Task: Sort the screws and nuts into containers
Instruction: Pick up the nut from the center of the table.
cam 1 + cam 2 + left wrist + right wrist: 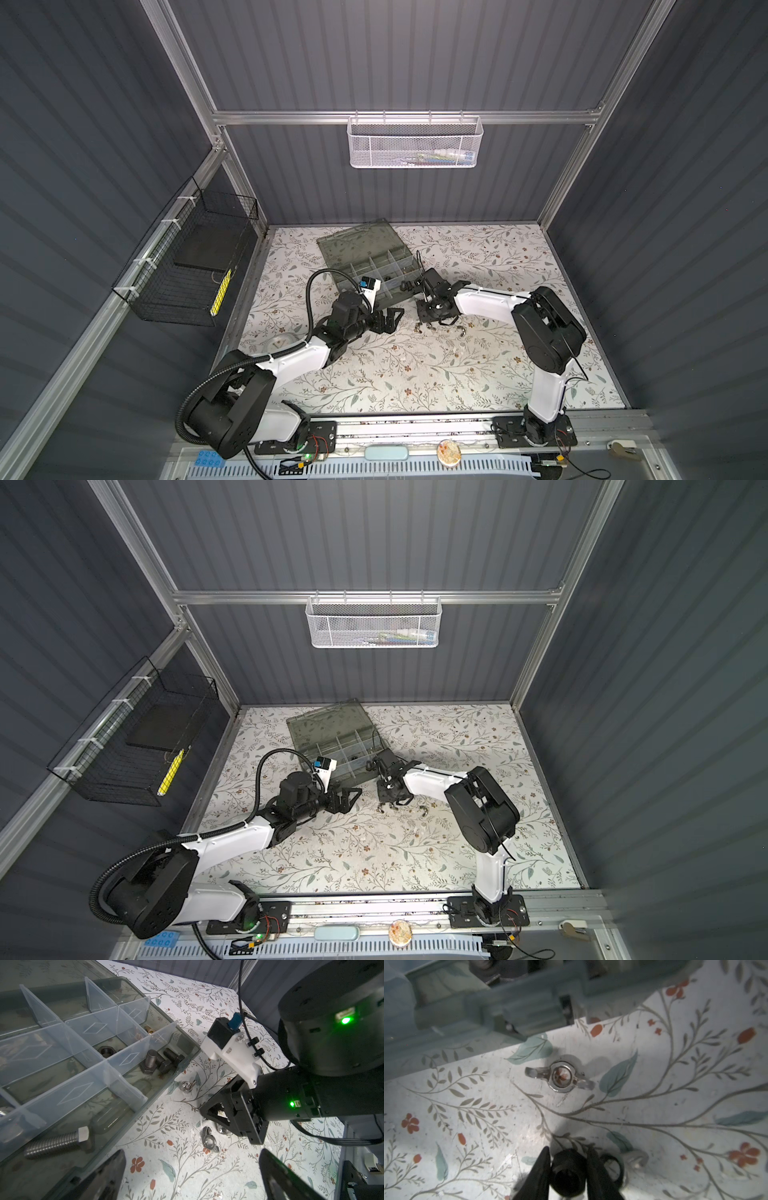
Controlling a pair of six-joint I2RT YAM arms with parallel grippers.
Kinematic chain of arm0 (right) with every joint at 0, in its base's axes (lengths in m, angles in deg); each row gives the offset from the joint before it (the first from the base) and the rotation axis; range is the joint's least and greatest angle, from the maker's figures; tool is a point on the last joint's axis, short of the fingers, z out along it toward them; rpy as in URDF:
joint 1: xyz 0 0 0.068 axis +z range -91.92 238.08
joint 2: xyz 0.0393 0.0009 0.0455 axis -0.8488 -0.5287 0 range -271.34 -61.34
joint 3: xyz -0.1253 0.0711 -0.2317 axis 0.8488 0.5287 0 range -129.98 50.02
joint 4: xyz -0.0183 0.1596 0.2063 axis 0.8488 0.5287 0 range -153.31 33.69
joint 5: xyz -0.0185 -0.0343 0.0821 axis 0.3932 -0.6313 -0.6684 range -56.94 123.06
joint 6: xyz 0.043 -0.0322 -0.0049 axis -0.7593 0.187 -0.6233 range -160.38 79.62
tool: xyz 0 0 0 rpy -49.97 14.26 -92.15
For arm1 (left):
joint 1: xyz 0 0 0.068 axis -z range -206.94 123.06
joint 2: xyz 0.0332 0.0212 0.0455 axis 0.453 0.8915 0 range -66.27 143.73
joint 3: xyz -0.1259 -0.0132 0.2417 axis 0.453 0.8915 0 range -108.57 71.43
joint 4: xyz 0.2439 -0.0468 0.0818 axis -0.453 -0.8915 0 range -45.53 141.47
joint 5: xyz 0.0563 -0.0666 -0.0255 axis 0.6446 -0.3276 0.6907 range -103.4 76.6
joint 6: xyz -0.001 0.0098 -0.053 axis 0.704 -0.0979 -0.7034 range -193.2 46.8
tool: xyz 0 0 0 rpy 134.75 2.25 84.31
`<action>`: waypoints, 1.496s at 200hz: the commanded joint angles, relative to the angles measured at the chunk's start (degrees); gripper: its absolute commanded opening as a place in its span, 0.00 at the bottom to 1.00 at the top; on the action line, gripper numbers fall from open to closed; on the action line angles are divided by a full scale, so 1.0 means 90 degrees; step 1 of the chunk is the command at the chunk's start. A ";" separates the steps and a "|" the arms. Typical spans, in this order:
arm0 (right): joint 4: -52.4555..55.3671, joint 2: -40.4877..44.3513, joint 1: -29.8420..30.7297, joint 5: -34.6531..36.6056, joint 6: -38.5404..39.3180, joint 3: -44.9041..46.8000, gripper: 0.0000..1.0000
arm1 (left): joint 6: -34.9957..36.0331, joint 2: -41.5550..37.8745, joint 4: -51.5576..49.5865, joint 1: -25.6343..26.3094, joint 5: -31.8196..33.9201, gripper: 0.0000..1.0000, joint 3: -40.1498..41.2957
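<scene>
Two arms are meeting just in front of the organizer case (187, 1059). The right arm is reaching in from its base with the elbow raised and the wrist bent over, so the right gripper (569, 1150) is pointing straight down at the floral table (675, 1084). Its fingers (542, 1169) are pressing on both sides of a black cylindrical piece (568, 1172) that is standing on the table near the case's front wall.

The left arm is stretching out low, with the left gripper (193, 1178) aiming level toward the right one. Its jaws are standing wide apart and holding nothing.

A silver wing nut (560, 1077) is lying flat beside the case latch. A second wing nut (209, 1140) is lying near the right gripper. Dark hex bolts (158, 1061) are sitting in a corner compartment, and a silver bolt (56, 1142) is sitting in another along the same wall.
</scene>
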 commanded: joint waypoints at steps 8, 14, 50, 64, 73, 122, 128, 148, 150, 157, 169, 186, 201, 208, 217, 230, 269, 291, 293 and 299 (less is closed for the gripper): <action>0.0355 0.0125 -0.0005 0.0380 0.0113 0.0232 0.29 | 0.0003 0.0013 -0.0003 0.0044 -0.0010 1.00 -0.0097; 0.0358 0.0167 -0.0027 0.0393 0.0113 0.0282 0.29 | 0.0001 0.0013 -0.0010 0.0044 -0.0009 1.00 -0.0109; 0.0282 0.0412 -0.0328 0.0350 0.0087 0.0677 0.28 | 0.0002 -0.0005 -0.0032 0.0044 0.0007 1.00 -0.0108; 0.0246 0.0544 -0.0451 0.0306 0.0080 0.0827 0.28 | 0.0018 -0.0007 -0.0032 0.0044 0.0019 1.00 -0.0106; 0.0222 0.0634 -0.0542 0.0282 0.0084 0.0911 0.28 | 0.0010 -0.0009 -0.0037 0.0044 0.0014 1.00 -0.0107; 0.0215 0.0902 -0.0861 0.0185 0.0096 0.1192 0.27 | 0.0018 -0.0030 -0.0044 0.0044 0.0039 1.00 -0.0101; 0.0211 0.0930 -0.0888 0.0139 0.0085 0.1216 0.26 | 0.0015 -0.0031 -0.0050 0.0044 0.0043 1.00 -0.0097; -0.0011 0.1072 -0.0967 -0.0107 -0.0001 0.1322 0.26 | 0.0000 -0.0009 -0.0051 0.0044 0.0053 1.00 -0.0101; -0.0020 0.1084 -0.0964 -0.0130 -0.0006 0.1320 0.26 | 0.0001 -0.0007 -0.0051 0.0044 0.0056 1.00 -0.0102; -0.0045 0.1105 -0.0982 -0.0214 -0.0037 0.1317 0.25 | 0.0007 0.0003 -0.0055 0.0044 0.0067 1.00 -0.0105; -0.0096 0.1157 -0.0992 -0.0340 -0.0079 0.1309 0.25 | 0.0000 0.0013 -0.0071 0.0044 0.0090 1.00 -0.0107; -0.0177 0.1238 -0.1020 -0.0568 -0.0162 0.1297 0.25 | -0.0001 0.0003 -0.0104 0.0044 0.0157 1.00 -0.0113; -0.0264 0.1332 -0.1035 -0.0771 -0.0254 0.1291 0.25 | -0.0025 0.0003 -0.0166 0.0044 0.0226 1.00 -0.0117; -0.0306 0.1374 -0.1040 -0.0861 -0.0289 0.1278 0.25 | -0.0042 0.0004 -0.0195 0.0044 0.0269 1.00 -0.0130; -0.0358 0.1430 -0.1043 -0.1006 -0.0334 0.1266 0.26 | -0.0050 0.0018 -0.0226 0.0034 0.0321 1.00 -0.0141; -0.0471 0.1532 -0.1065 -0.1223 -0.0403 0.1258 0.26 | -0.0065 0.0032 -0.0237 0.0034 0.0327 1.00 -0.0142; -0.0837 0.1828 -0.1099 -0.1852 -0.0656 0.1163 0.27 | -0.0198 -0.0108 -0.0077 -0.0026 0.0318 1.00 -0.0031; -0.1164 0.1923 -0.1086 -0.2131 -0.0841 0.1061 0.27 | -0.0397 -0.0192 0.0033 -0.0210 0.0255 1.00 0.0073; -0.1197 0.1924 -0.1094 -0.2145 -0.0850 0.1048 0.27 | -0.0415 -0.0197 0.0048 -0.0237 0.0238 1.00 0.0081; -0.1278 0.1921 -0.1087 -0.2223 -0.0894 0.0996 0.27 | -0.0497 -0.0203 0.0086 -0.0328 0.0184 1.00 0.0113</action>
